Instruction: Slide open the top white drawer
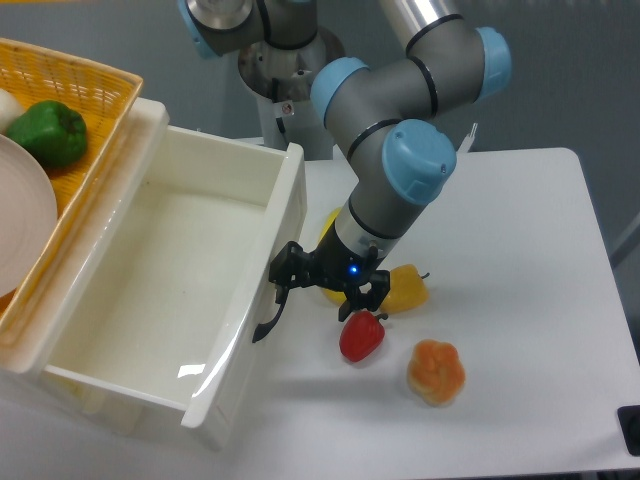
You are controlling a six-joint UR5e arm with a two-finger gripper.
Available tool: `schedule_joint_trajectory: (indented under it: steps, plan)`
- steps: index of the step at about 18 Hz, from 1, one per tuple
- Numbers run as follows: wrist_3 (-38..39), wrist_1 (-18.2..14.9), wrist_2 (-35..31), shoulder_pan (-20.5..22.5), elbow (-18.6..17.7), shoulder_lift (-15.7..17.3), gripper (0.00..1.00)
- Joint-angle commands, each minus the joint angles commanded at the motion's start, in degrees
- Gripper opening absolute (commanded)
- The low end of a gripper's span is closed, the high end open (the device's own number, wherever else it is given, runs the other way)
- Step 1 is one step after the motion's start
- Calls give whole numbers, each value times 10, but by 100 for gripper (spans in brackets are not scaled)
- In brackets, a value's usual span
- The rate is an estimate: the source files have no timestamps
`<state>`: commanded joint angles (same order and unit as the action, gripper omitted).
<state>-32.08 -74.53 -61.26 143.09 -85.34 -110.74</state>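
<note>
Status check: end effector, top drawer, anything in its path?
End effector at the drawer's black handle, gripper open. Top white drawer well open, empty. Red pepper and yellow pepper close by.

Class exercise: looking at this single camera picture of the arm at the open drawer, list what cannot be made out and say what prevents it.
- Gripper at the black handle: dark fingers merge with the dark handle, so contact is unclear.
- Top white drawer: front face hidden by the viewing angle.
- Yellow pepper: partly hidden behind the gripper.
- White plate: cut off by the left edge.
</note>
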Motion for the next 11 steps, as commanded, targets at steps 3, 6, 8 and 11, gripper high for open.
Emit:
schedule_joint_trajectory:
  steps: [3,6,8,11]
  plan:
    - [0,0,18,5,-1,-1,100]
    - [1,0,25,8,-2,-1,100]
    - [1,0,33,11,-2,-1,100]
    - [1,2,33,16,0,3,100]
